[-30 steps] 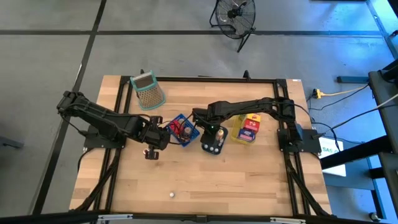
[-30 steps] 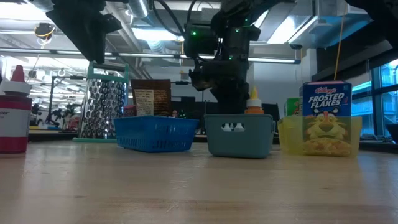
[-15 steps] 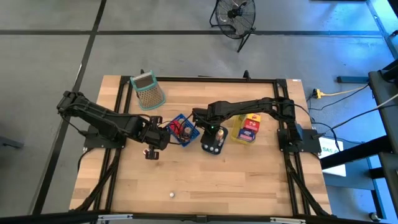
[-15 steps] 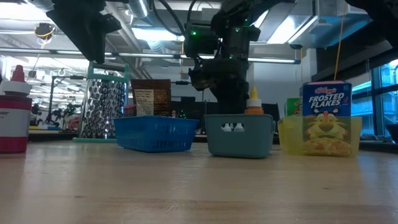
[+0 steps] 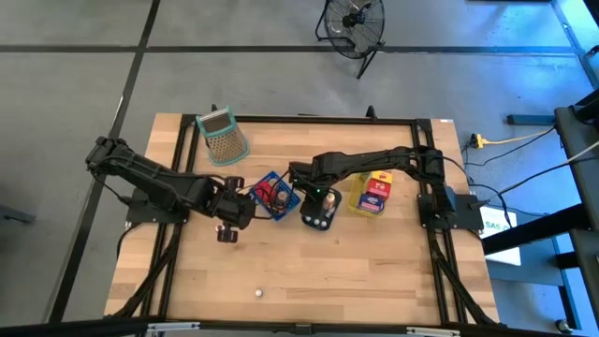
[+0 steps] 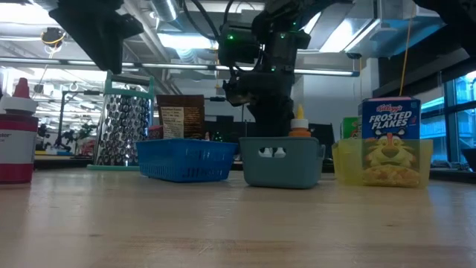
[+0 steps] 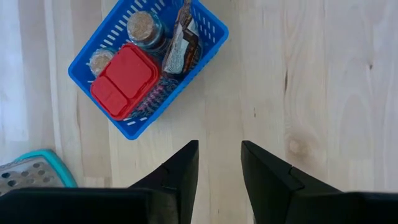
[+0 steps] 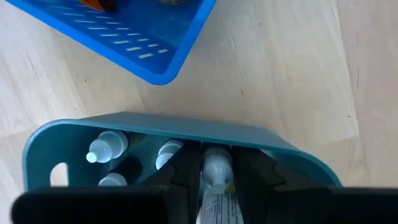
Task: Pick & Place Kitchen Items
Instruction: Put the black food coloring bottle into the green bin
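My right fingers (image 8: 216, 180) reach down into the teal tray (image 8: 186, 134), clenched on a white-capped bottle (image 8: 216, 168) whose label I cannot read; more small bottles (image 8: 102, 149) stand beside it. My left fingers (image 7: 219, 168) hang parted and empty above the bare table (image 7: 311, 93), near the blue basket (image 7: 205, 34) holding a red-lidded box (image 7: 124, 81), jars and a packet. Farther off, the yellow tray (image 6: 343, 164) carries a box reading "Frosted Flakes" (image 6: 390, 141). Since a second ago the teal tray has slid slightly towards the blue basket; my left arm has hardly moved.
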Motion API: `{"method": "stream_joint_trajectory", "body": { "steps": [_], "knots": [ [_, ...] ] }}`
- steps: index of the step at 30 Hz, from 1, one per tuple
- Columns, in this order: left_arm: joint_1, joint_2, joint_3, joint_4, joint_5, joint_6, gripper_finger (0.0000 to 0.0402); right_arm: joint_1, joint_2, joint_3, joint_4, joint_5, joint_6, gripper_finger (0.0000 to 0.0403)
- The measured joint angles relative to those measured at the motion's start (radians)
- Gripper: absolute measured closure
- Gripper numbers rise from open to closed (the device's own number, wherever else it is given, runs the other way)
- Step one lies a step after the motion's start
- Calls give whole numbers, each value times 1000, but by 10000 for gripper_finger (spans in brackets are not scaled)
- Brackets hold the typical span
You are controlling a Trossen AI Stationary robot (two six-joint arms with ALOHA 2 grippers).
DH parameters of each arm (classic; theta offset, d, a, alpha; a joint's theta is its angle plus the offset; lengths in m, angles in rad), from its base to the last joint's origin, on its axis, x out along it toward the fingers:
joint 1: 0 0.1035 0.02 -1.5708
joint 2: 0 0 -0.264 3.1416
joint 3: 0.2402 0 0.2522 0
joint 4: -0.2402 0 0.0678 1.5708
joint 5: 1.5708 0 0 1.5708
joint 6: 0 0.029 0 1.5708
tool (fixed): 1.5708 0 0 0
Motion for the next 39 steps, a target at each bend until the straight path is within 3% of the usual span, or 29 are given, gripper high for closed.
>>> {"method": "stream_joint_trajectory", "body": {
  "steps": [19,30,39],
  "knots": [
    [-11,0,0,-1,0,-15,286,3,0,0,-4,0,9,323],
    [-11,0,0,-1,0,-15,286,3,0,0,-10,0,31,236],
    [-11,0,0,0,0,-15,286,3,-5,4,25,11,54,225]
  ]
}}
